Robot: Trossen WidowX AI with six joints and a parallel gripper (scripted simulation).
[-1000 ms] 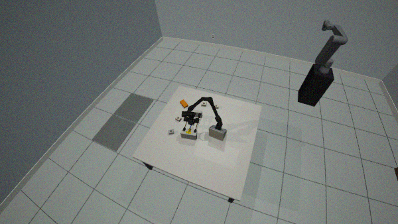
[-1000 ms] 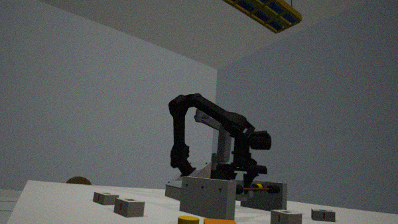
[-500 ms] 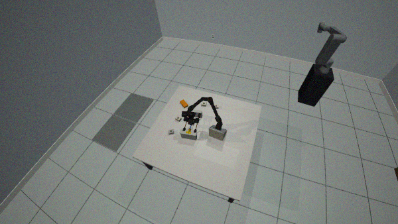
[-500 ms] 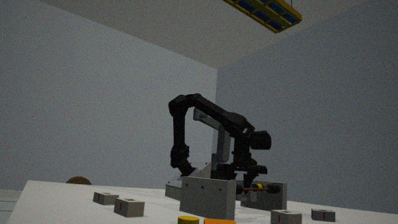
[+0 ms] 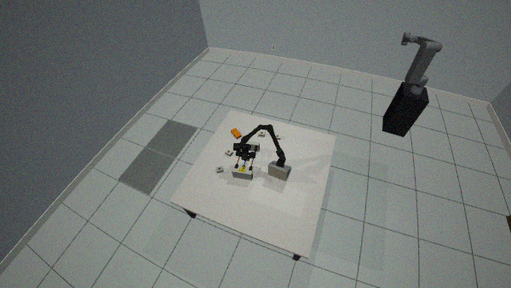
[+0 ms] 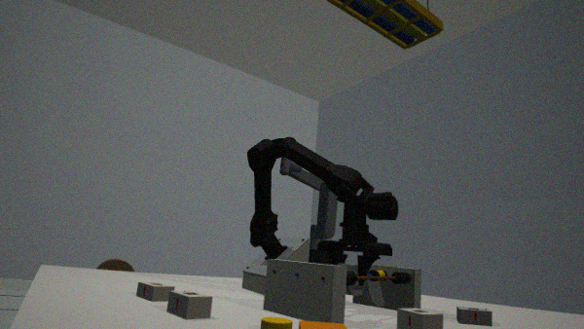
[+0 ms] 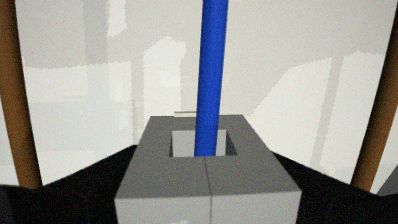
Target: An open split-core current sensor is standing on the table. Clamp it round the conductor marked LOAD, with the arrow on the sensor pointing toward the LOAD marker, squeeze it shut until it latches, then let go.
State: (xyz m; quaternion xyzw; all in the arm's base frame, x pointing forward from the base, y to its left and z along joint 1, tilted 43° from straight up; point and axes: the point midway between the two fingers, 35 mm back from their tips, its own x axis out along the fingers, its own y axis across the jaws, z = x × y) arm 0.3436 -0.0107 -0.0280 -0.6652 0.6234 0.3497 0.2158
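The grey sensor point(image 7: 255, 175) is round the middle, blue conductor point(image 7: 212, 65) point(image 5: 244, 164), which passes through its square window. Its two halves meet at a thin seam. My gripper point(image 7: 199, 156) point(image 6: 362, 278) points down over the conductors. Its black fingers stand slightly open, close beside the two sides of the sensor; whether they still touch it cannot be told. A brown conductor point(image 7: 12, 100) runs on the left and another brown conductor point(image 7: 382, 100) on the right, both outside the sensor. The arrow, the LOAD marker and the latch are not visible.
The conductors run between a near grey end block point(image 6: 304, 289) and a far grey end block point(image 6: 411, 289) point(image 5: 243, 174). Several small grey blocks stand around, one small block point(image 6: 190, 306) with a red mark. An orange block point(image 5: 235, 133) point(image 6: 323, 325) and a yellow cylinder point(image 6: 276, 323) are nearby.
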